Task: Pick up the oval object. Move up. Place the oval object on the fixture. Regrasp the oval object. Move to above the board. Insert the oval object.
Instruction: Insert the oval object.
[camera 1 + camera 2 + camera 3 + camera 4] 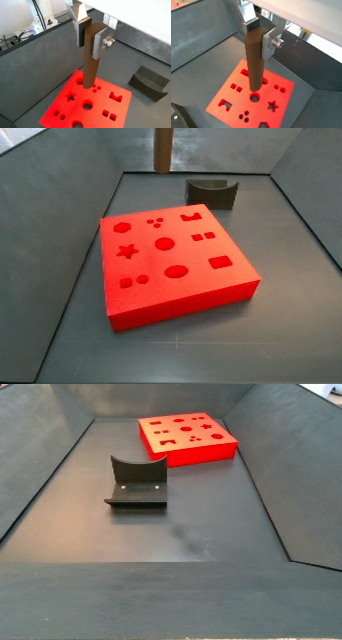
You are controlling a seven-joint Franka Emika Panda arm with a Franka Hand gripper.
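The gripper (93, 34) is clamped on the upper end of the oval object (91, 62), hanging upright above the board (63, 114). The peg appears rigid, light and smooth; a high grip leaves its lower end free for insertion.

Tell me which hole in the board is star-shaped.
On the board, the star hole by its edge: five points, unlike the round or rectangular holes. The gripper holds the oval object above.

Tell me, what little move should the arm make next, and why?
Probably a slow, straight descent. In both wrist views the gripper holds the oval object upright above the board, its lower end seeming to hang over a hole. The fixture sits empty, so insertion looks next.
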